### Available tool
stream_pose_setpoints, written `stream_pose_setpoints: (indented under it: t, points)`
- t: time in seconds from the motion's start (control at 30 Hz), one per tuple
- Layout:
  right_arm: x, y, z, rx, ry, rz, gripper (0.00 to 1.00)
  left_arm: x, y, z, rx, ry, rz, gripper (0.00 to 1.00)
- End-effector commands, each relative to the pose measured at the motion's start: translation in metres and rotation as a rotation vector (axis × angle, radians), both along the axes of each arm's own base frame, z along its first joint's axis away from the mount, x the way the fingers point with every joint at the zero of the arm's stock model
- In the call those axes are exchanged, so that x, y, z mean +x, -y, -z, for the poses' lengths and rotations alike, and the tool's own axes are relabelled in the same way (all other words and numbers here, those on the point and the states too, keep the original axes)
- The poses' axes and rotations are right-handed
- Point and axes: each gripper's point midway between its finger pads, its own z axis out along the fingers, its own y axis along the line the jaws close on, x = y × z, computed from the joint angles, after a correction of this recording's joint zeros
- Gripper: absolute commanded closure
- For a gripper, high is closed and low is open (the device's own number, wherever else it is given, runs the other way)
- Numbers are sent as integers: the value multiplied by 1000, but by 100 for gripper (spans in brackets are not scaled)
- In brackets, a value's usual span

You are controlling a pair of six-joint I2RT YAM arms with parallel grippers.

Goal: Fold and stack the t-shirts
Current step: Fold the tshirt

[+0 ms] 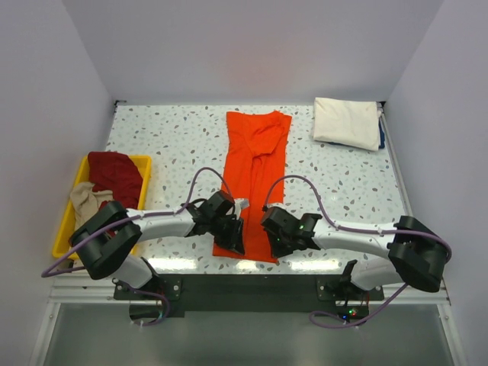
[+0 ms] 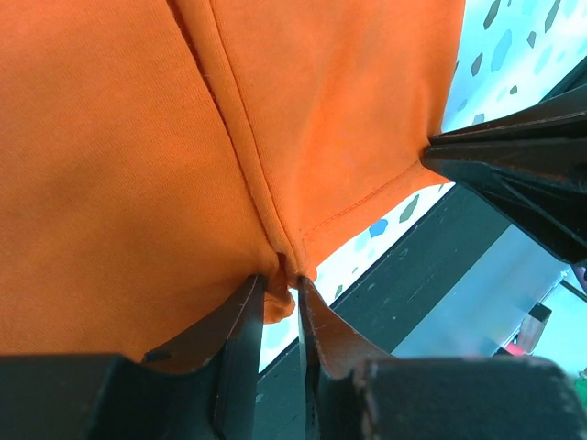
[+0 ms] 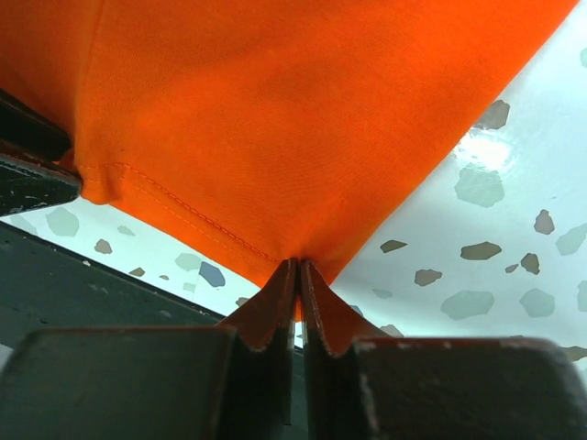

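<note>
You have the left tool point(image 2: 281, 291) pinched nearly shut on the bunched, stitched near hem of the orange t-shirt point(image 1: 255, 160), and the right tool point(image 3: 299, 268) clamped on its smooth corner. The soft knit lies as a long strip on the speckled tabletop point(image 1: 175, 145).

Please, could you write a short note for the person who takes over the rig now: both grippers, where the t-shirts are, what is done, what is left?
Left gripper: fingers nearly shut at the middle of the near hem of the orange t-shirt.
Right gripper: fingers shut on its near right corner.
Done: the orange t-shirt lies in the middle as a long narrow strip, sides folded in. Cream-white t-shirt is folded at the far right.
Dark red t-shirt and beige t-shirt: crumpled in the yellow tray, left side.
Left: fold the orange one crosswise, stack it, then do the two in the tray.
</note>
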Motion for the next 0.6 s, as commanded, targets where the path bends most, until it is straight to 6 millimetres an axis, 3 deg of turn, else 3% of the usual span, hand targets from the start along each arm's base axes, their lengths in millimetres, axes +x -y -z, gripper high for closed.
stream_pose_setpoints:
  t: [0.0,0.3,0.57]
  points:
    - [5,-1,-5,-3,32,17,93,5,6,-14,-37,36,5,73]
    - [4,15,-20,-10,59,48,98,7,4,-17,-38,44,3,73]
    - [-3,17,-10,3,33,54,99,10,8,-25,-65,61,6,73]
